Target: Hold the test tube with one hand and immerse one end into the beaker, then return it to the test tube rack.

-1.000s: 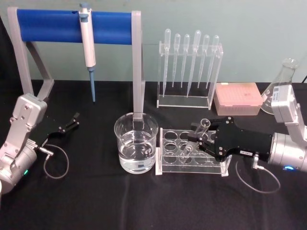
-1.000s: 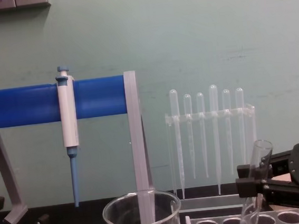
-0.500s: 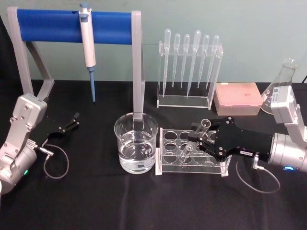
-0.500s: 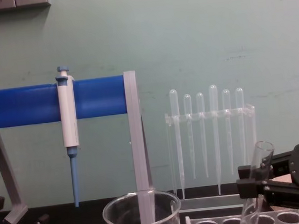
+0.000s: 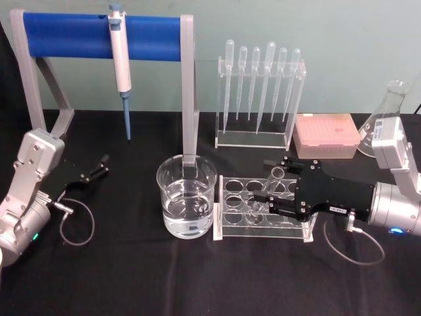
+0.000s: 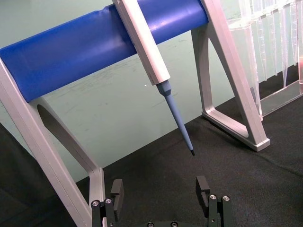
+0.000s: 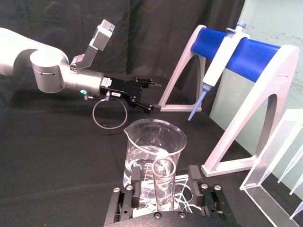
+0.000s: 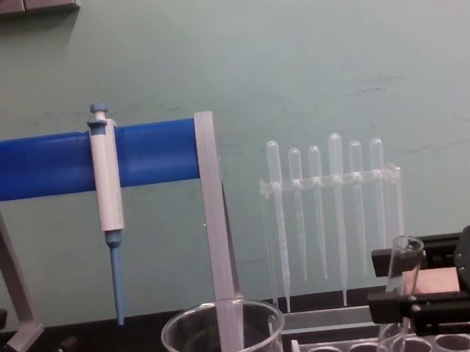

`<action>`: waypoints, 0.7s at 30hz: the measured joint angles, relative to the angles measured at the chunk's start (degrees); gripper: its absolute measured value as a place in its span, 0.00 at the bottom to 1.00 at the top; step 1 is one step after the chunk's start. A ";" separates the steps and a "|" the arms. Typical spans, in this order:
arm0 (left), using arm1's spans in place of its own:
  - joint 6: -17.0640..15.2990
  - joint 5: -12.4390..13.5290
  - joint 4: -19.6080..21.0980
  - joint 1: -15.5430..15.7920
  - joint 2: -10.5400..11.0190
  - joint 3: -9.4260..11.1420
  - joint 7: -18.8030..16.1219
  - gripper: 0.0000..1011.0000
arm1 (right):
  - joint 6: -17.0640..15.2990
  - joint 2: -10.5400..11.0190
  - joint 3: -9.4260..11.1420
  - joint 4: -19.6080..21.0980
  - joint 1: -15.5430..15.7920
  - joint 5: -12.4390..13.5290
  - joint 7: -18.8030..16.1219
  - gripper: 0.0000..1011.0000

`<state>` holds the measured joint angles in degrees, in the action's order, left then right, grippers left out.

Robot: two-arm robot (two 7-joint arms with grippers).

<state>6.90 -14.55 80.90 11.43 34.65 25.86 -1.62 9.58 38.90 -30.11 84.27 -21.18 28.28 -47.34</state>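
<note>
The test tube (image 5: 270, 183) is a clear glass tube leaning in a hole of the clear rack (image 5: 230, 220), its open rim up. My right gripper (image 5: 264, 181) is open around it, one finger on each side with a small gap to the glass; the right wrist view shows the test tube (image 7: 163, 189) between the spread fingers (image 7: 137, 182). From the chest, the test tube (image 8: 401, 272) tilts beside the right gripper (image 8: 387, 282). The beaker (image 5: 164, 191), part full of clear liquid, stands just left of the rack. My left gripper (image 5: 103, 165) rests open at the far left.
A blue-barred stand (image 5: 99, 36) holds a white-and-blue pipettor (image 5: 119, 62) behind the beaker. A clear holder of plastic pipettes (image 5: 260, 92), a pink tip box (image 5: 325, 135) and a glass flask (image 5: 388, 112) stand at the back right.
My right gripper's fingers have spread away from the test tube. The tube has slid lower into the rack and stands a little more upright. The left arm has not moved.
</note>
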 joint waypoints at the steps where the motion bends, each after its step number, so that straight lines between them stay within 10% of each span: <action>1: 0.00 0.00 0.00 0.00 0.00 0.00 0.00 0.99 | -0.01 0.00 0.00 0.01 0.00 0.01 0.00 0.65; 14: 0.00 0.00 0.00 0.00 0.00 0.00 0.00 0.99 | 1.49 0.08 2.43 2.45 1.73 1.68 1.50 0.99; 21: 0.00 0.00 0.00 0.00 0.00 0.00 0.00 0.99 | 3.11 0.52 6.52 5.99 4.98 5.32 3.23 0.99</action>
<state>6.91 -14.55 80.90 11.43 34.65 25.86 -1.62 12.70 39.42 -23.60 90.26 -16.20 33.59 -44.12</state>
